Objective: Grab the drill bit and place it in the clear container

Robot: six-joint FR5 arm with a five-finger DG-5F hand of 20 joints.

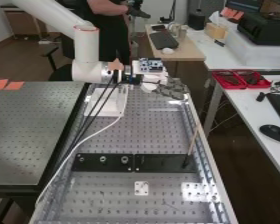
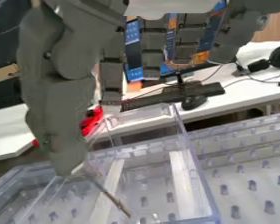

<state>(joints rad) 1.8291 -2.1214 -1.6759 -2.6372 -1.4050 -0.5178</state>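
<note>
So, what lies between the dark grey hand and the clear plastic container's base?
The thin drill bit, in the wrist view: it slants away from the hand over the base of the clear container. Whether they touch, I can't tell.

Worktop point(image 1: 154, 135): perforated metal | black plates point(image 1: 165, 163): two, end to end | small white plate point(image 1: 142, 188): near them, apart | clear container point(image 2: 154, 172): on perforated surface
</note>
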